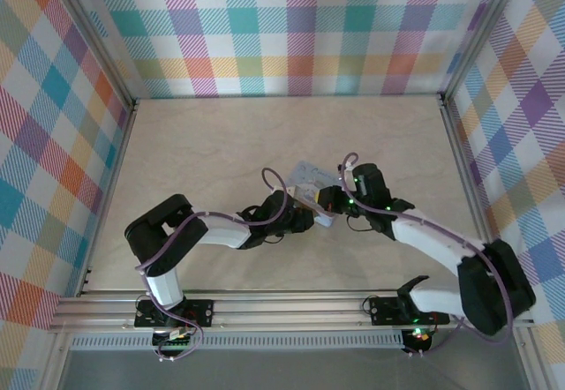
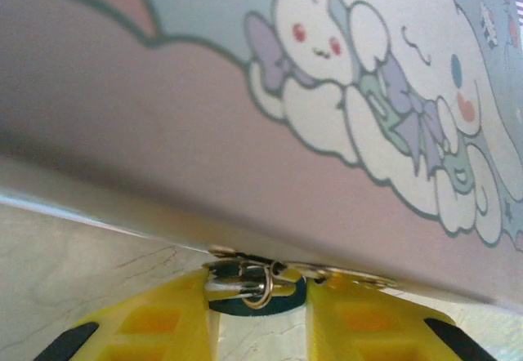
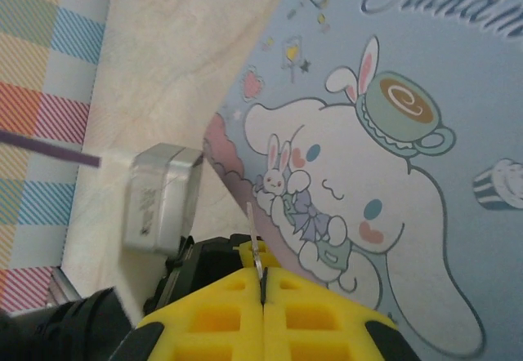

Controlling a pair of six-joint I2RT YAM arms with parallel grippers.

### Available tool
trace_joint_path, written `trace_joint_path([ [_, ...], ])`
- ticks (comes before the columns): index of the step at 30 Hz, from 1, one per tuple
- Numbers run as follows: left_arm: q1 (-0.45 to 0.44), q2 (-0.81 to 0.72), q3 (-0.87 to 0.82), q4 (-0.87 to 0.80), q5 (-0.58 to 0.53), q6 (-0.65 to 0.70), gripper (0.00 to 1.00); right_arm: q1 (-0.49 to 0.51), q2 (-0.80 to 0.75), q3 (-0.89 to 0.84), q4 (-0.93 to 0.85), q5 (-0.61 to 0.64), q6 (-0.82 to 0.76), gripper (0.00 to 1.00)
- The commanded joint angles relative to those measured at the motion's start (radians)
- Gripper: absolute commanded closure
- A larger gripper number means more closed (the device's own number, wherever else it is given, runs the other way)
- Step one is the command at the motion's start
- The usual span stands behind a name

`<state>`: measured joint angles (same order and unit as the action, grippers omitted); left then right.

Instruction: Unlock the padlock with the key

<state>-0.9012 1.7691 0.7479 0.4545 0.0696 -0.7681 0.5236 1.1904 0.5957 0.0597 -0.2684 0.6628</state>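
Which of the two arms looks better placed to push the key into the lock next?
The right, probably. The right gripper is shut on the key, whose tip sticks out free. The left gripper clasps the padlock at the edge of the tin, so it should just steady it.

Padlock (image 2: 245, 305) mostly hidden beneath tin (image 2: 163, 116)

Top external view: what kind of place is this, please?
Probably a purpose-built robot test cell: plaid-patterned walls close three sides of a beige table, and the left arm and right arm are bolted to an aluminium rail at its near edge.
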Motion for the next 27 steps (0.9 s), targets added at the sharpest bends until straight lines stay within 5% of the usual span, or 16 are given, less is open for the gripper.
trace_joint_path([
  [1, -0.002, -0.053, 0.044, -0.086, 0.007, -0.084, 0.70, 0.004, -0.092, -0.053, -0.103, 0.068, -0.095, 1.00],
  [12, 0.017, -0.076, 0.127, -0.224, 0.064, -0.224, 0.69, 0.074, -0.286, -0.243, -0.124, 0.196, -0.077, 1.00],
  [27, 0.026, -0.109, 0.130, -0.249, 0.062, -0.250, 0.69, 0.183, -0.328, -0.371, 0.040, 0.279, -0.130, 1.00],
])
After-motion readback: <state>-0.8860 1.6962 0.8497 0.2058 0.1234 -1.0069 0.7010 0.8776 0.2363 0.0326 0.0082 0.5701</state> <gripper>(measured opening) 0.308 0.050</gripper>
